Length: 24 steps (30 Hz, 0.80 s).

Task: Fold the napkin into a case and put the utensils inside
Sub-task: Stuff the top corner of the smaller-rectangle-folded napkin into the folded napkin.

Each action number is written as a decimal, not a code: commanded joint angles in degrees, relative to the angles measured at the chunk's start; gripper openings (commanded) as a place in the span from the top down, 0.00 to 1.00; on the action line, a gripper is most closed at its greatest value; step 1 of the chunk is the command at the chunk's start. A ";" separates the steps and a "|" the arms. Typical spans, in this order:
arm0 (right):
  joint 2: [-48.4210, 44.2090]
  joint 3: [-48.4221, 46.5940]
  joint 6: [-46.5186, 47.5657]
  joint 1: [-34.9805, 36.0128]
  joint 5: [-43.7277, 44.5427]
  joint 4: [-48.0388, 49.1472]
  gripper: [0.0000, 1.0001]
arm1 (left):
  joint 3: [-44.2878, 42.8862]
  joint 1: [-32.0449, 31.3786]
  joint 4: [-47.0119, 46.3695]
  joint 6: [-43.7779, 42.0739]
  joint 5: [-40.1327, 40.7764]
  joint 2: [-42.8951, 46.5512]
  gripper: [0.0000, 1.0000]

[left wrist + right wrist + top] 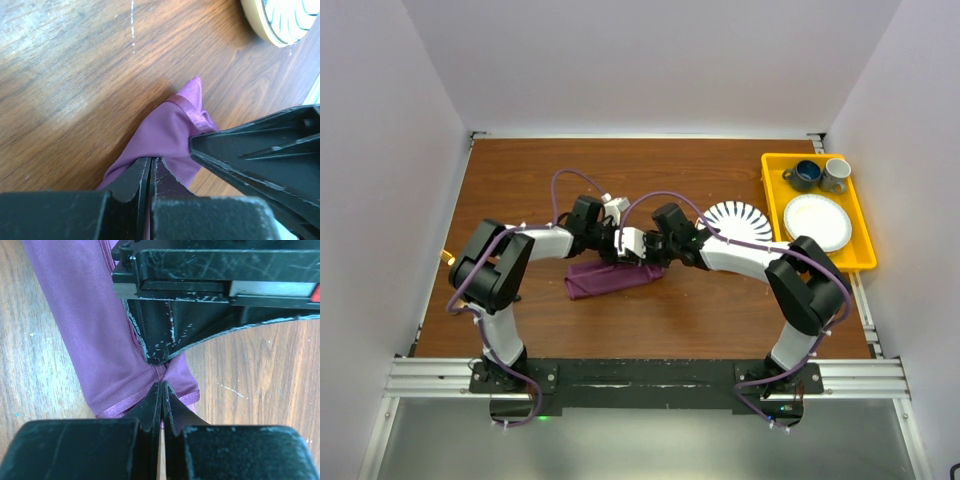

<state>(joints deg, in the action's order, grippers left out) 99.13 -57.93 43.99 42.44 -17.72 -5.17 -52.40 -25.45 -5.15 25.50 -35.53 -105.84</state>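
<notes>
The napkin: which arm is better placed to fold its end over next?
Probably right. The right claw is shut on the hemmed end of the napkin, with the folded strip lying straight ahead. The left claw pinches a bunched corner beside it.

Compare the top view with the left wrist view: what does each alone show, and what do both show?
Top only: a yellow tray holding two mugs and a white plate. Left wrist only: a close look at the left gripper, pinched shut on the napkin. Both: the napkin, the striped plate and the wood table.
</notes>
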 commanded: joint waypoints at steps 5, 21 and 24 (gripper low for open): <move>0.01 -1.22 1.01 0.63 -1.80 0.69 1.00 | 0.90 0.32 -7.77 3.51 -1.92 5.38 1.00; -0.08 -2.36 -1.27 0.54 0.14 1.13 1.00 | 1.07 0.58 -3.20 3.16 3.62 -2.35 1.00; -0.52 -2.19 -1.45 0.54 0.14 1.04 1.00 | 0.37 0.58 -1.98 2.72 3.89 -2.96 1.00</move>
<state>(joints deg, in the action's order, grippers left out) 99.15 -58.04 43.53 42.48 -17.45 -5.10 -51.24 -25.39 -9.69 29.41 -34.94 -107.04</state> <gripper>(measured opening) 0.007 0.018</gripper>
